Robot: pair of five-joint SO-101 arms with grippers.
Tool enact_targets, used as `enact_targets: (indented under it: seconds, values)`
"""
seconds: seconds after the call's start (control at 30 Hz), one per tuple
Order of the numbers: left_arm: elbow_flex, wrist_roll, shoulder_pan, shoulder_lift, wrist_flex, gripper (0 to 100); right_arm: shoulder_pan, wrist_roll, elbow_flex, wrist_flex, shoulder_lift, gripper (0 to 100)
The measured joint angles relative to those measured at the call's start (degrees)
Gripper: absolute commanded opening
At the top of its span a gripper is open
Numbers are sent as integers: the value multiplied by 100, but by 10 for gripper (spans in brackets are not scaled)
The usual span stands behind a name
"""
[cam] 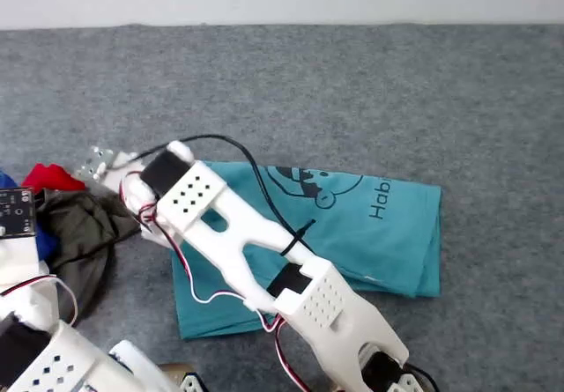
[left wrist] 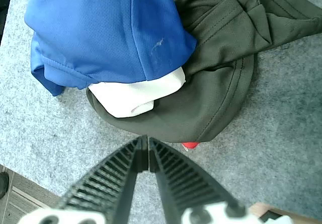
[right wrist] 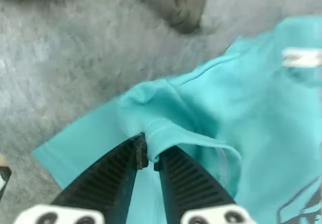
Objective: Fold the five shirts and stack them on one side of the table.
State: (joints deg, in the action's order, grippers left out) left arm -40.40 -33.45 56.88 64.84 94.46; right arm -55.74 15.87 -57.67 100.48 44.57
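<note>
At mid-table, toward the near edge: teal shirt (cam: 374,229), laid flat on the grey felt table (cam: 352,84), printed side up, its right end doubled over in layers.

Right arm: lies diagonally across the teal shirt from the near edge to the shirt's left end. Right gripper (right wrist: 147,151): fingers clenched on a raised fold of the teal fabric by a stitched hem.

At the table's left edge: one heap of four unfolded shirts.
- Blue shirt (left wrist: 100,27), on top.
- White shirt (left wrist: 136,95), rolled, tucked under the blue.
- Olive shirt (left wrist: 221,73), underneath, spreading toward the teal shirt.
- Red shirt (cam: 51,177), partly covered by the olive.

Left gripper (left wrist: 148,148): near the left corner, just beside the heap, fingers pressed together on nothing.
</note>
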Motion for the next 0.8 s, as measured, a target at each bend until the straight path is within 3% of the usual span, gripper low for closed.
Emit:
enact_targets:
  seconds: [0.47,0.7,0.8]
  values:
    - [0,0,0,0,-237,15,246,0,-325,0,0,20]
    - [0,-18,0,0,-237,15,246,0,791,0,-141,235]
    - [0,-18,0,0,-237,15,246,0,1143,0,-651,230]
